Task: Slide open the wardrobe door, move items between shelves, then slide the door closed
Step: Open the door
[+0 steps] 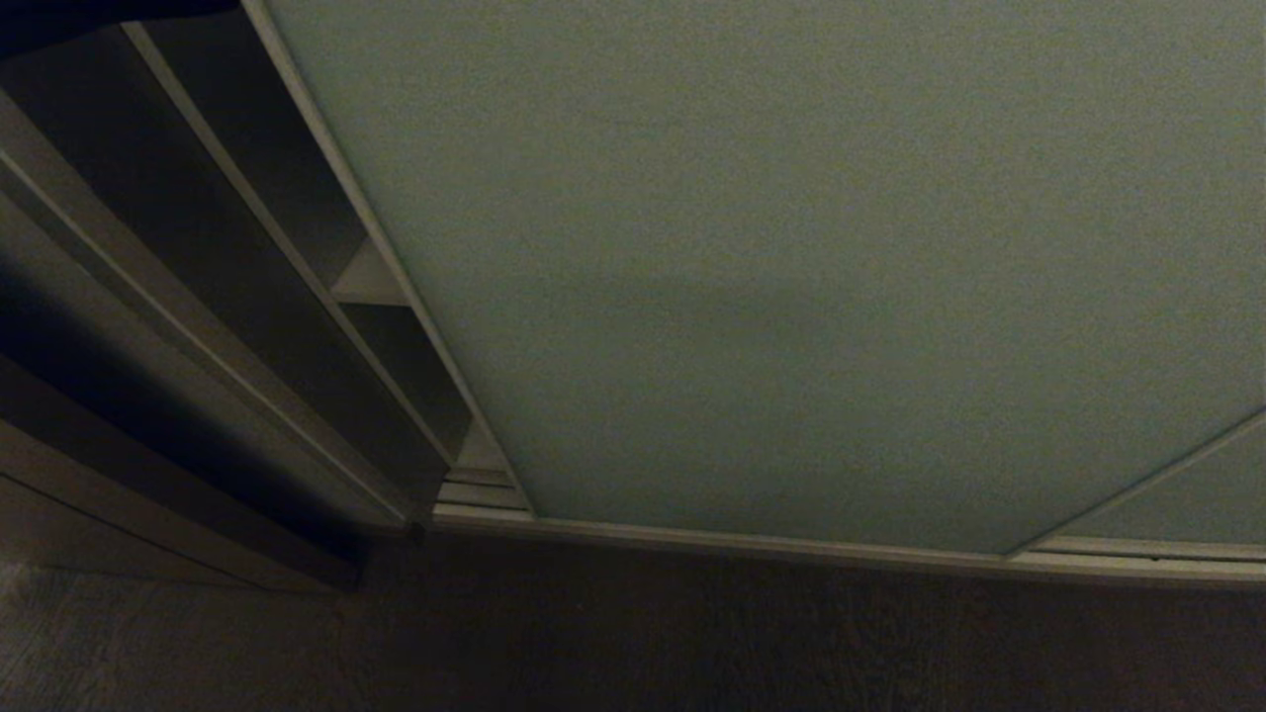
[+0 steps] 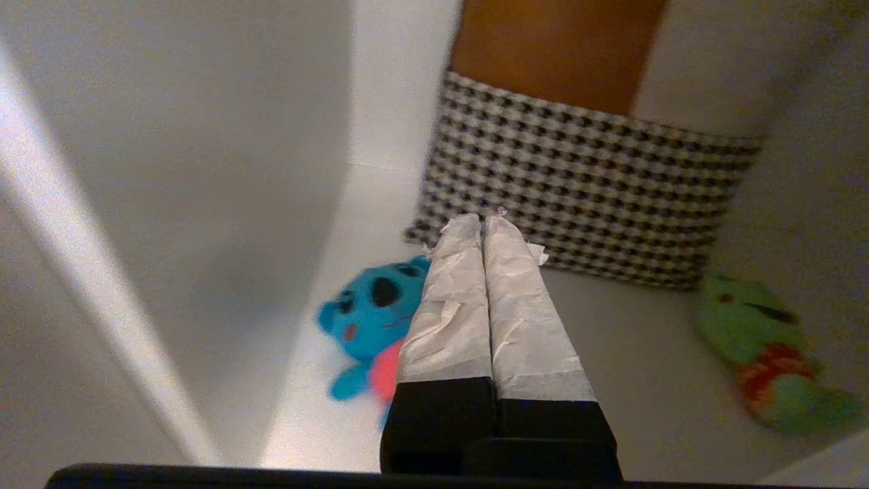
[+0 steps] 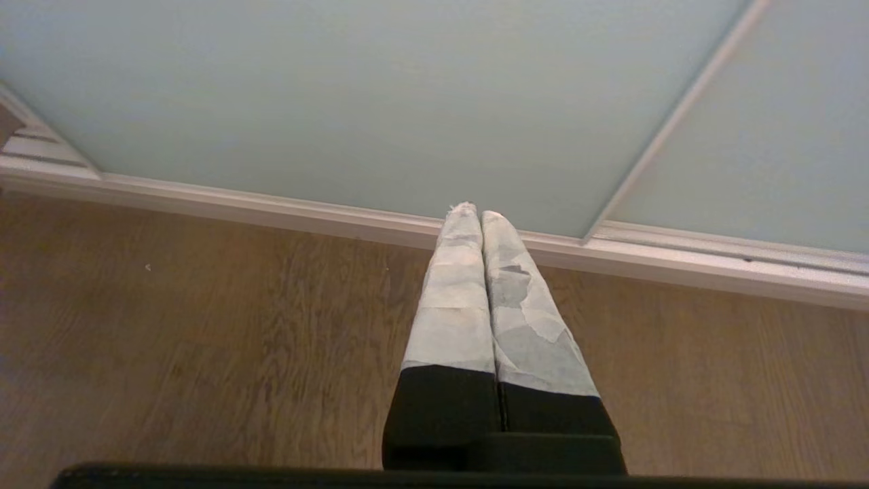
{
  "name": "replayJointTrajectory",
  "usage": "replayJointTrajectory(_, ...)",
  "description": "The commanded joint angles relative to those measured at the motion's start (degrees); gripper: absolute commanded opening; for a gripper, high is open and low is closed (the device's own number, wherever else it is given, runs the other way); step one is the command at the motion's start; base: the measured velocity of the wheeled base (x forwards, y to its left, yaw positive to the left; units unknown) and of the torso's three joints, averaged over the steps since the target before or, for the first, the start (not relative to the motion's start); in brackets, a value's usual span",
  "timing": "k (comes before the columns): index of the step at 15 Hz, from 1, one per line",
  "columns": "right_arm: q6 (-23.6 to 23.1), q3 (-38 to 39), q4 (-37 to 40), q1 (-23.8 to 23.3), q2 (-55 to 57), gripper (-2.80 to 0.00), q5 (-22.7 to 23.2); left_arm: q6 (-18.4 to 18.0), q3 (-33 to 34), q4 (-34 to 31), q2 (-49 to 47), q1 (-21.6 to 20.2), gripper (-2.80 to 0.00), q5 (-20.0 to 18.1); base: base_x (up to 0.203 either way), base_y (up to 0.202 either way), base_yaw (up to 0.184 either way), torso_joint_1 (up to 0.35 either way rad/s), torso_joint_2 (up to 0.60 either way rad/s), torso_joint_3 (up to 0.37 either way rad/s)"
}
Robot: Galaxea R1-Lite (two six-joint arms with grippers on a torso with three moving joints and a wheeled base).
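Inside the open left compartment, the left gripper (image 2: 483, 221) hangs pressed shut and empty over the plain white shelf board (image 2: 611, 353), between the small teal-blue plush bear (image 2: 370, 309) and the green plush frog with red markings (image 2: 760, 343). Moving the toys seems the step in hand; next its jaws must part. The matte grey-green sliding door (image 1: 791, 277) stands slid aside; the right gripper (image 3: 481, 216) hangs closed, empty, before it.

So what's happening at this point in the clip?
The wardrobe door stands slid aside, leaving a gap at its left edge. The left gripper, shut and empty, is inside the wardrobe above a white shelf. A blue bear and a green frog lie there in front of a checked bag; neither is held. The right gripper, shut, hangs over the wood floor by the door.
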State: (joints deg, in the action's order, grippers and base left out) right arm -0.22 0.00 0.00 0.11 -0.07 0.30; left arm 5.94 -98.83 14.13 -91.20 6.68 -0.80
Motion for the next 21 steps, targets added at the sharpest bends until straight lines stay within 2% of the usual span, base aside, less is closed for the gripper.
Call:
replayJointTrajectory(1,-0.04,0.09,0.00,0.03,-0.19,-2.80,0.04,0.04,-1.01,0.11,-1.18,2.32,-2.80,-0.01,0.000,0.000,0.000,0.000,0.00,0.000)
replayJointTrajectory(6,-0.04,0.09,0.00,0.06,-0.15,-2.80,0.05,-0.05,-1.54,-0.10,-1.26,7.55,-2.80,0.78,0.000,0.000,0.000,0.000,0.00,0.000)
replayJointTrajectory(9,-0.04,0.09,0.00,0.02,-0.19,-2.80,0.00,-0.71,-1.54,-2.53,-1.32,12.37,-2.80,0.80,0.000,0.000,0.000,0.000,0.00,0.000)
replayJointTrajectory(14,-0.04,0.09,0.00,0.07,-0.11,-2.80,0.02,-1.72,-2.17,-2.88,-4.17,21.38,-2.80,0.93,0.000,0.000,0.000,0.000,0.00,0.000)
replayJointTrajectory(17,-0.04,0.09,0.00,0.00,-0.19,-2.80,-0.02,-2.35,-4.71,-2.80,-7.83,26.52,-2.80,2.40,0.000,0.000,0.000,0.000,0.00,0.000)
replayJointTrajectory(21,-0.04,0.09,0.00,-0.01,-0.19,-2.80,-0.04,-2.50,-10.00,-2.88,-11.80,31.40,-2.80,2.88,0.000,0.000,0.000,0.000,0.00,0.000)
